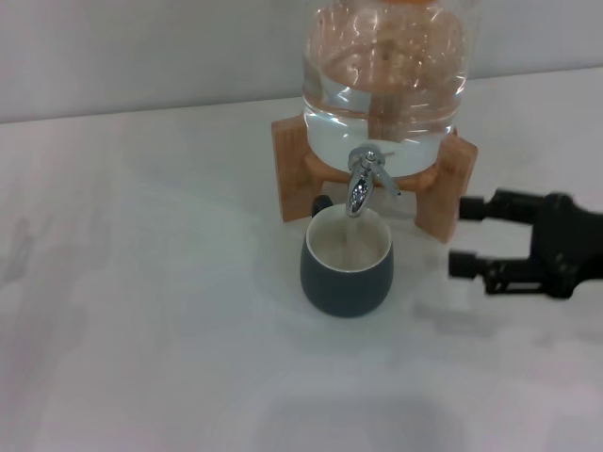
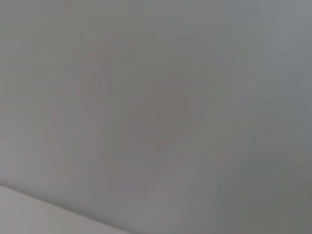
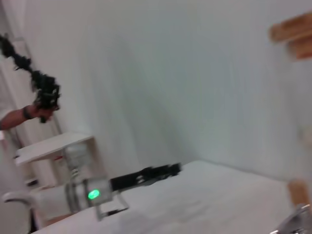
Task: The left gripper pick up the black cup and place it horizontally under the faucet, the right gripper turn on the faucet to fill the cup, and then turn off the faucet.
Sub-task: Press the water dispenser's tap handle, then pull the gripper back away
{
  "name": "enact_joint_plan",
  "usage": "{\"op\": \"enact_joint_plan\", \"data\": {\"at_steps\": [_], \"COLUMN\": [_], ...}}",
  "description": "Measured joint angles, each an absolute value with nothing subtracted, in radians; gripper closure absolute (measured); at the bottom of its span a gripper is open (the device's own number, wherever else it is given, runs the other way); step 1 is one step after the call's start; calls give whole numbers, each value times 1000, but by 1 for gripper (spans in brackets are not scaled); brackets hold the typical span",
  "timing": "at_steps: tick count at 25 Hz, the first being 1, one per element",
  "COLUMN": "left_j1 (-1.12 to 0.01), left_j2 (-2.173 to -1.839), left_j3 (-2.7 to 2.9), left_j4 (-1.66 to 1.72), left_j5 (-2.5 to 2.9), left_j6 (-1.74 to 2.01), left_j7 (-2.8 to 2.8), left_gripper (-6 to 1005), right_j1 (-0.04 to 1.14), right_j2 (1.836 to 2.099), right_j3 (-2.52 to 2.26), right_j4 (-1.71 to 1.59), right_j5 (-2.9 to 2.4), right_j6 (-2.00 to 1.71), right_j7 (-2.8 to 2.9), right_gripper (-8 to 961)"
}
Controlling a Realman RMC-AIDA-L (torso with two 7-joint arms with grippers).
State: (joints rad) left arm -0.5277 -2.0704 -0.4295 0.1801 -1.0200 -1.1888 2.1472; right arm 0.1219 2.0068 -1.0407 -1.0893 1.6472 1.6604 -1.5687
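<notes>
Head view: black cup (image 1: 347,266) stands upright under the faucet (image 1: 362,182), water streaming in. Right gripper (image 1: 471,235) moves beside it, fingers (image 1: 468,264) wide. Left gripper (image 3: 163,171) sits far off; fingers' state untellable.

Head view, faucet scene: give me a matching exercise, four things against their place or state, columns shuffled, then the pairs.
Things:
1. black cup
2. faucet
3. right gripper
4. wooden stand

States:
A. open, off to the cup's right, touching nothing
B. pouring a thin stream
C. upright on the table, under the spout
D. carrying the glass jar

Pairs: 1-C, 2-B, 3-A, 4-D
</notes>
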Motion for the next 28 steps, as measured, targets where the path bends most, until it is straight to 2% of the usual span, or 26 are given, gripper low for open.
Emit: {"op": "enact_joint_plan", "data": {"at_steps": [11,18,23,28], "left_j1": [-544,-558,-569,-561], "left_j2": [-2066,-2052,-2076,-2074], "left_j3": [-424,-311,-271,-270], "left_j4": [186,205,318,337], "left_j5": [-1020,-1027,-1031,-1075], "left_j6": [-1164,-1196,-1339,-1381], "left_j7": [2124,2105,2109,2072], "left_gripper": [484,484,484,484], "right_j1": [144,146,155,157], "right_j2": [2011,2011,2010,2010], "right_j3": [-1200,-1196,-1196,-1206], "right_j4": [-1093,-1092,-1087,-1081], "right_j5": [1666,1675,1678,1687], "right_j6": [1570,1532,1511,1507], "right_j7": [-1570,-1570,-1570,-1571], "right_gripper": [99,99,99,99]}}
